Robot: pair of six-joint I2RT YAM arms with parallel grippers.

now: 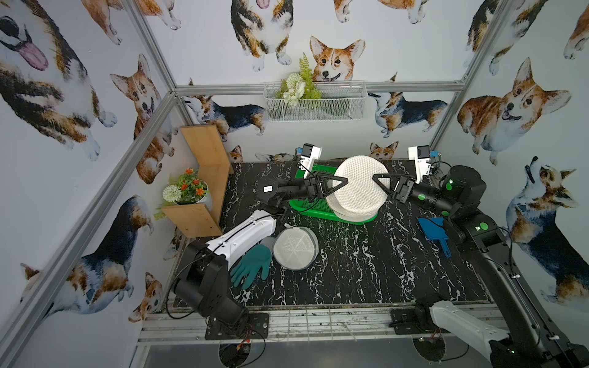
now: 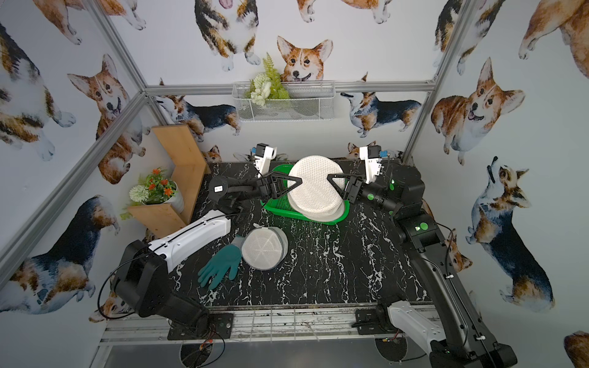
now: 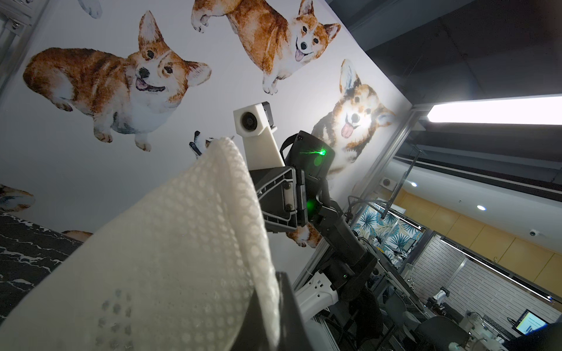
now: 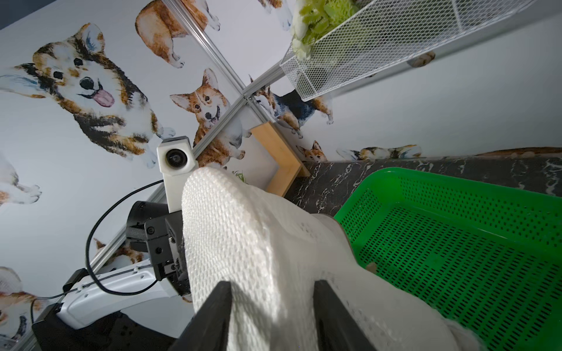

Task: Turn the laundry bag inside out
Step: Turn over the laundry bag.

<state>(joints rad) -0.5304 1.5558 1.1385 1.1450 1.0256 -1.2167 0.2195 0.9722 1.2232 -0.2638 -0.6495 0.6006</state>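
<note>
The white mesh laundry bag (image 1: 360,188) is held up between the two tools, over the green basket (image 1: 306,210) on the surface (image 1: 366,270). The left tool (image 1: 341,184) is fully closed, pinching the bag's rim on its side. The right tool (image 1: 377,179) straddles the opposite rim, fingers (image 4: 213,313) apart with mesh filling the gap; whether they clamp it cannot be told. A teal glove (image 1: 250,266) lies near the left tool's arm.

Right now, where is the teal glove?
In a top view the teal glove lies on the black marble table, on the robot's left side, between the left arm's white link and the small round mesh bag.
</note>
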